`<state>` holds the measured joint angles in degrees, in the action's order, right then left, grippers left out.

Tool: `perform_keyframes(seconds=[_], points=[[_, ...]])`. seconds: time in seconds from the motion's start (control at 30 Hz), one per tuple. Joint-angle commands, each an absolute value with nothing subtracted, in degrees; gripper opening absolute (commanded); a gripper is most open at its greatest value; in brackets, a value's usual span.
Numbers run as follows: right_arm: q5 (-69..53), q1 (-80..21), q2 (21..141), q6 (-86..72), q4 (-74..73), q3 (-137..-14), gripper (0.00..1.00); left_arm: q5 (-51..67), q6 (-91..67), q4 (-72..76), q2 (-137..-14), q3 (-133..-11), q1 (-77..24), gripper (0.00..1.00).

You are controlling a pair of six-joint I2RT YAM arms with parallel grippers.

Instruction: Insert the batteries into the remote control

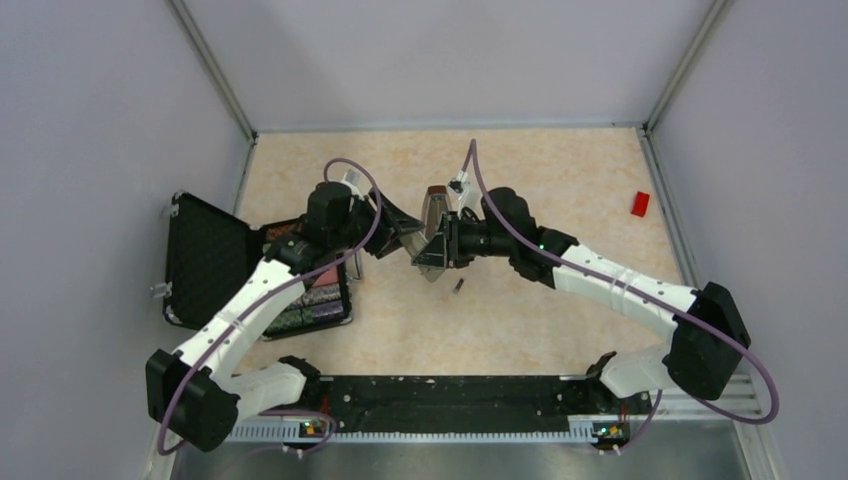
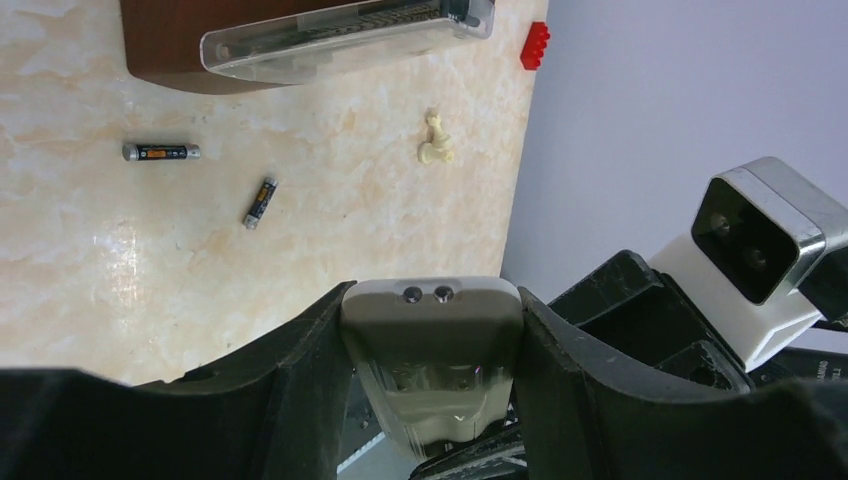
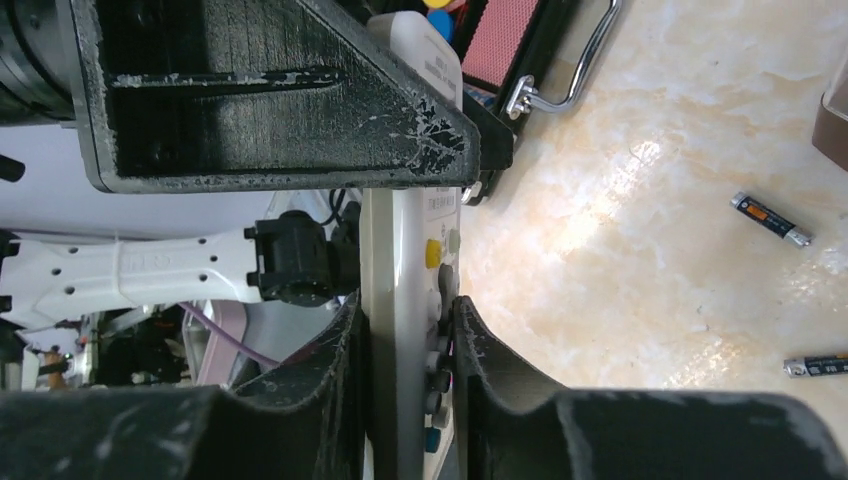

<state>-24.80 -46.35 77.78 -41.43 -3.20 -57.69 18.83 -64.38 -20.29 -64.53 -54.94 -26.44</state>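
Note:
The remote control [image 2: 432,330] is held off the table between both grippers. In the left wrist view its grey end with two small LEDs faces me, clamped between my left gripper's [image 2: 432,305] fingers. In the right wrist view the remote [image 3: 400,260] stands edge-on, its coloured buttons to the right, pinched by my right gripper [image 3: 410,315]. Two batteries lie loose on the table [image 2: 160,152] [image 2: 260,203]; they also show in the right wrist view [image 3: 770,220] [image 3: 815,365]. In the top view the grippers meet at mid-table [image 1: 420,240], with one battery [image 1: 458,286] just in front of them.
A brown metronome [image 2: 300,40] stands behind the grippers. An open black case [image 1: 210,260] with coloured contents lies at the left. A red brick [image 1: 640,203] sits at the far right. A small cream chess piece [image 2: 435,140] lies near the metronome.

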Motion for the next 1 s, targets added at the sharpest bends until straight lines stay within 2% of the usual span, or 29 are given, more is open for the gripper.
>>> perform_keyframes(seconds=[0.0,0.07,0.1,0.17,0.23,0.53,0.7,0.83,0.97], points=[[-24.91,-46.89,77.7,-42.32,-2.59,-61.09,0.16,21.68,-62.3,-12.96,-60.85,-54.4,-26.71,0.32],[-26.2,-46.86,77.27,-43.99,-2.76,-61.82,0.13,23.84,-58.82,-9.66,-58.96,-53.9,-26.71,0.58],[-27.02,-46.88,76.74,-44.92,-2.2,-61.98,0.12,24.23,-57.14,-9.27,-57.79,-53.96,-26.72,0.66],[-28.06,-46.93,75.5,-46.46,-1.36,-62.23,0.12,23.68,-53.82,-9.29,-54.96,-54.01,-26.65,0.76],[-29.49,-46.9,74.36,-47.62,-0.78,-62.87,0.12,23.09,-51.85,-8.35,-52.01,-53.5,-26.7,0.81],[-37.58,-46.83,71.26,-58.05,11.18,-62.36,0.13,30.43,-58.51,10.22,-44.92,-48.66,-26.62,0.82],[-39.58,-46.78,69.5,-62.09,13.77,-62.29,0.14,31.84,-61.07,13.13,-44.82,-50.22,-26.62,0.74],[-41.55,-46.86,69.5,-65.55,17.44,-61.62,0.14,33.02,-63.69,17.09,-45.91,-50.25,-26.66,0.73],[-42.61,-46.81,69.69,-68.19,20.45,-60.66,0.15,33.83,-64.94,19.19,-46.76,-49.97,-26.68,0.64]])
